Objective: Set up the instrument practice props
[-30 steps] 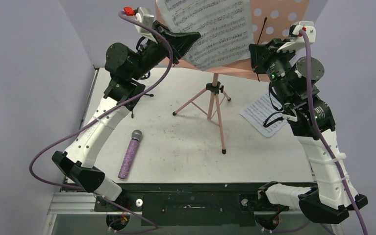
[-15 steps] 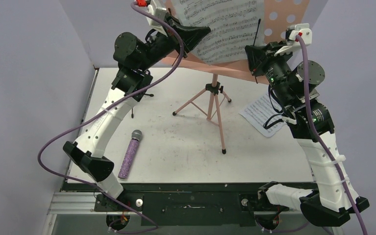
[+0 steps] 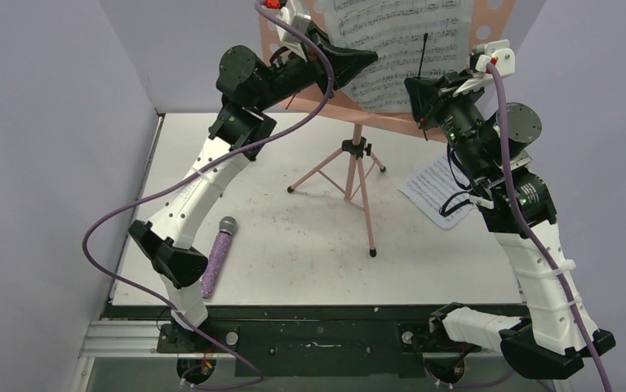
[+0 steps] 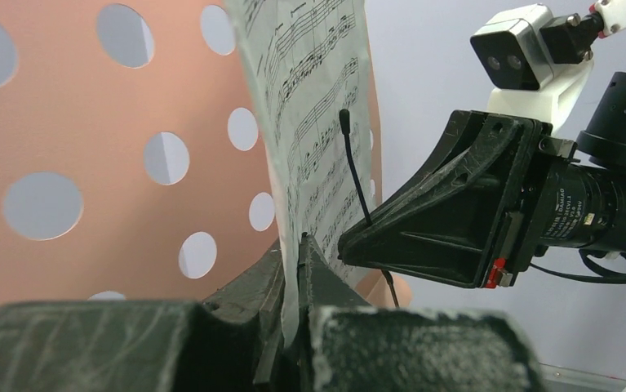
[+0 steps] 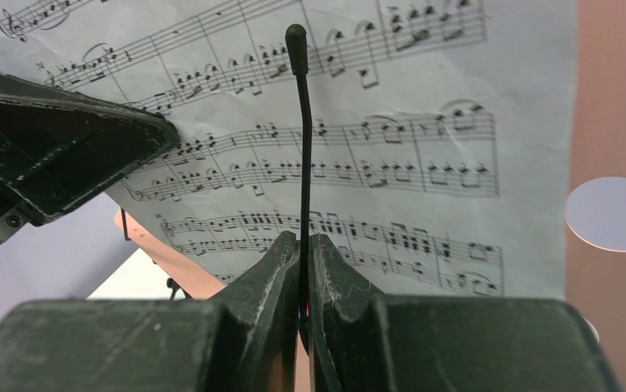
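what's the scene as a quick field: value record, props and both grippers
music stand: upright on its tripod, far middle of the table
held page: in front of the stand's pink desk, pinched at its left edge by the left gripper
right gripper: shut on a thin black rod in front of that page
spare page: flat on the table, partly under the right arm
microphone: lying on the table's near left, ungripped

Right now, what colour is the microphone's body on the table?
Glittery purple, with a grey mesh head; the microphone shows best in the top external view.
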### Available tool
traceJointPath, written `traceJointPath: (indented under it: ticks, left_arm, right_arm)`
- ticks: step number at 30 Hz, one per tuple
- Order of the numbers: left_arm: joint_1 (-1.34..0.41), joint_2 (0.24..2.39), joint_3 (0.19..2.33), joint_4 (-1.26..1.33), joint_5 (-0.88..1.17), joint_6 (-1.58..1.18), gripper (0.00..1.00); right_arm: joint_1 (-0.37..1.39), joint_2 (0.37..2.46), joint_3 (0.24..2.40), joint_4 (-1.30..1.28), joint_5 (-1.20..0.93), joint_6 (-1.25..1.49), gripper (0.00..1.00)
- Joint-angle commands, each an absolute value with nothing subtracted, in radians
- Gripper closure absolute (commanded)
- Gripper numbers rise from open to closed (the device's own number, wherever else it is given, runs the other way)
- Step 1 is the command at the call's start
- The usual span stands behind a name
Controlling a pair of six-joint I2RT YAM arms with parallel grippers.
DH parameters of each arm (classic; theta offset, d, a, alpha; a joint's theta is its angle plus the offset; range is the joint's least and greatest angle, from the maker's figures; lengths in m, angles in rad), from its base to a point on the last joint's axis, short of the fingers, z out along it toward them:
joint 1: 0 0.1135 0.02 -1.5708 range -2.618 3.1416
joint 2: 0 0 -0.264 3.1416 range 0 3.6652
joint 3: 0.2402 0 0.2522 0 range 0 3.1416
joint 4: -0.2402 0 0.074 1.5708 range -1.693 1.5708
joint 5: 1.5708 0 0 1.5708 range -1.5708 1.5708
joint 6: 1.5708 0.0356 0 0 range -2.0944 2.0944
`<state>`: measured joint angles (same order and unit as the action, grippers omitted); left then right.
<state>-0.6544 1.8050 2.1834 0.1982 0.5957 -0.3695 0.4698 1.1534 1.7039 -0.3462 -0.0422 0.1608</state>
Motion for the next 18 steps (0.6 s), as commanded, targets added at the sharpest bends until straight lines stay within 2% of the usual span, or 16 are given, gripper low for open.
traceJointPath:
  ticks: [1, 5, 18]
  left_arm:
    - [-0.672, 1.830, 2.263, 0.198, 0.625, -0.355, 1.00]
    - [-0.681, 1.855, 2.296, 0.196, 0.630, -0.363, 1.00]
    - [-0.684, 1.812, 2.226, 0.184, 0.611, -0.339, 0.69]
  right_arm:
    - [0.470, 1.131, 1.704, -0.296, -0.092, 0.151, 0.95]
    - [0.470, 1.130, 1.704, -0.295, -0.091, 0.146, 0.95]
    - [0.470, 1.135, 1.699, -0.305, -0.065, 0.147, 0.95]
